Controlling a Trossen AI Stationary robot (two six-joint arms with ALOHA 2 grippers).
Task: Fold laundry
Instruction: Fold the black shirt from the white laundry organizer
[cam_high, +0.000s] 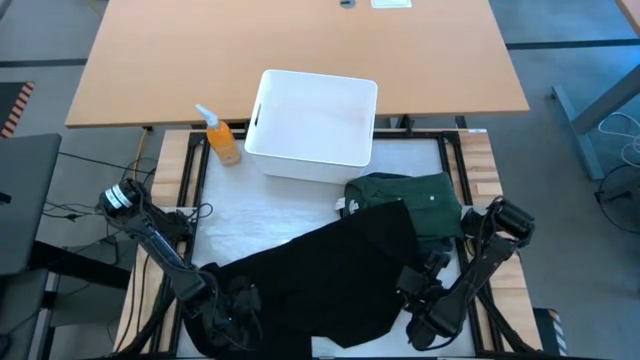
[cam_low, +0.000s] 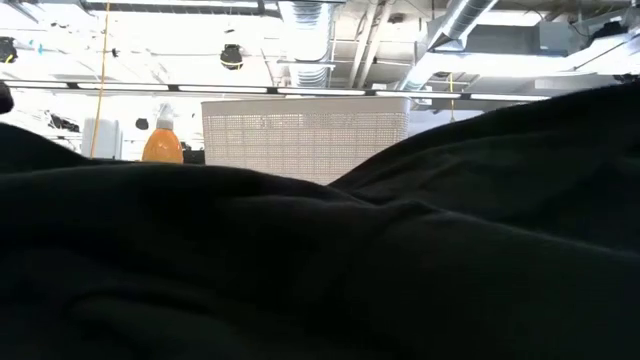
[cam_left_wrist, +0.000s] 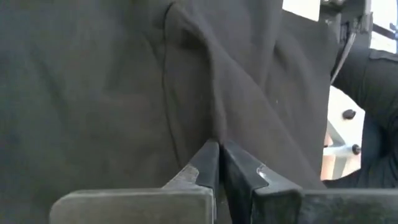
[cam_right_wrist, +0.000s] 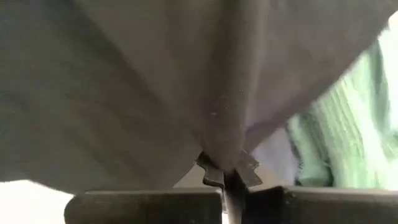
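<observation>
Grippers both clamped on black garment, spread across near half of table. L gripper pinched fold at near-left edge, R gripper near-right edge, prob. to lift and square it. Green garment lay beside white bin.

Both arms are reaching low at the near edge, the left gripper and the right gripper pinching (jaws fully closed) the black garment.
</observation>
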